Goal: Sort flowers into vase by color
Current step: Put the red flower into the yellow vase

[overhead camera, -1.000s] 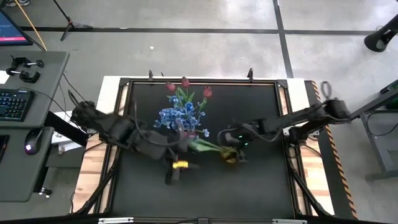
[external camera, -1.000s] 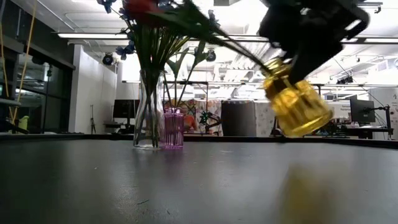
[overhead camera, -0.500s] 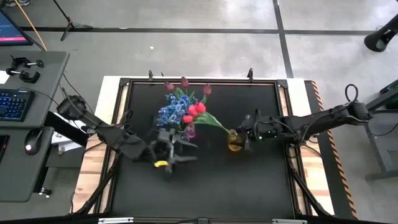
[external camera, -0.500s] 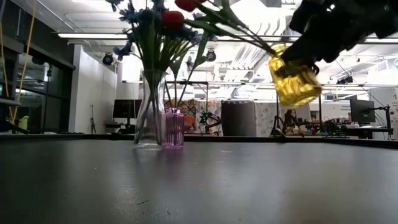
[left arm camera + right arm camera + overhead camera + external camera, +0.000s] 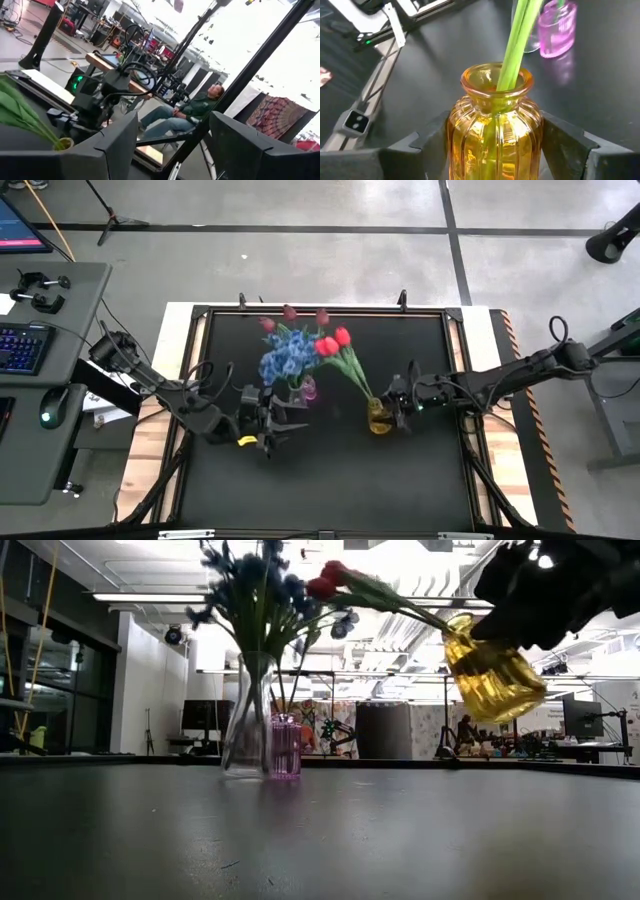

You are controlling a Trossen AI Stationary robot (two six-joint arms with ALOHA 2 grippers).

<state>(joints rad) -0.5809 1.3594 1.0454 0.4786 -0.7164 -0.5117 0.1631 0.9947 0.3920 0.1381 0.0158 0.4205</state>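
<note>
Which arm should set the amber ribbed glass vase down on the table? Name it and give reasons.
Right. The right gripper already clamps the amber ribbed glass vase, tilted above the table with red tulips. The left gripper is open, empty.

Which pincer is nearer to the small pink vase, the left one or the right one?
The left. The left pincer hangs open just beside the pink vase, toward the table's front left. The right pincer is farther off to the vase's right, shut on the yellow vase.

On the black table (image 5: 420, 480), the right gripper (image 5: 392, 405) grips a yellow vase (image 5: 379, 418) holding red tulips (image 5: 333, 343). Blue flowers (image 5: 285, 358) stand beside a pink vase (image 5: 308, 389). The left gripper (image 5: 275, 428) sits apart, seemingly spread.
</note>
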